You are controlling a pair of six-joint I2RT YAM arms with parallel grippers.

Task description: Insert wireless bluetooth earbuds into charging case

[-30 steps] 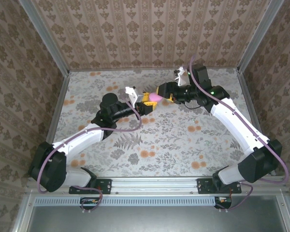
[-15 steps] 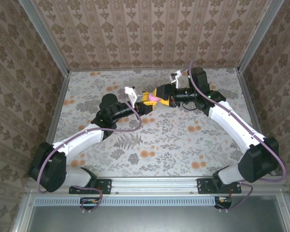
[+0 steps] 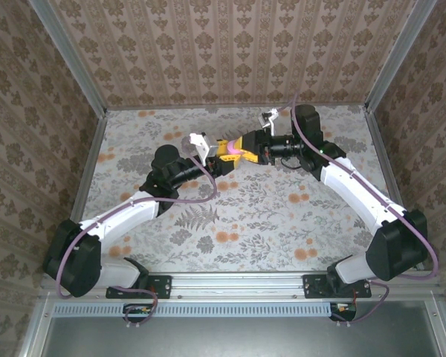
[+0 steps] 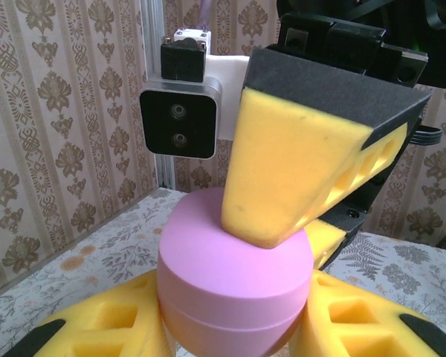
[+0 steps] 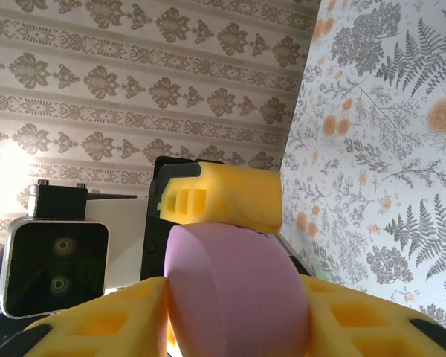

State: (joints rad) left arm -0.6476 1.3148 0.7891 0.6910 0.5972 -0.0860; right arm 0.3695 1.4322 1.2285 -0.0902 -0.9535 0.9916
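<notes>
Charging case (image 4: 234,275) (pink, lid seemingly closed) at 12 o'clock, left gripper (image 4: 234,327) and right gripper (image 5: 234,320) both clamping it; insertion apparently unstarted.

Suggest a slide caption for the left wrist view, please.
Left gripper and right gripper both clamp the closed pink case between yellow fingers.

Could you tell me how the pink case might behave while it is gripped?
The pink case looks smooth and rounded, so it may slip or twist in the left end effector. It shows no denting under the right end effector, so it is probably rigid. Its seam hints it could pop open.
</notes>
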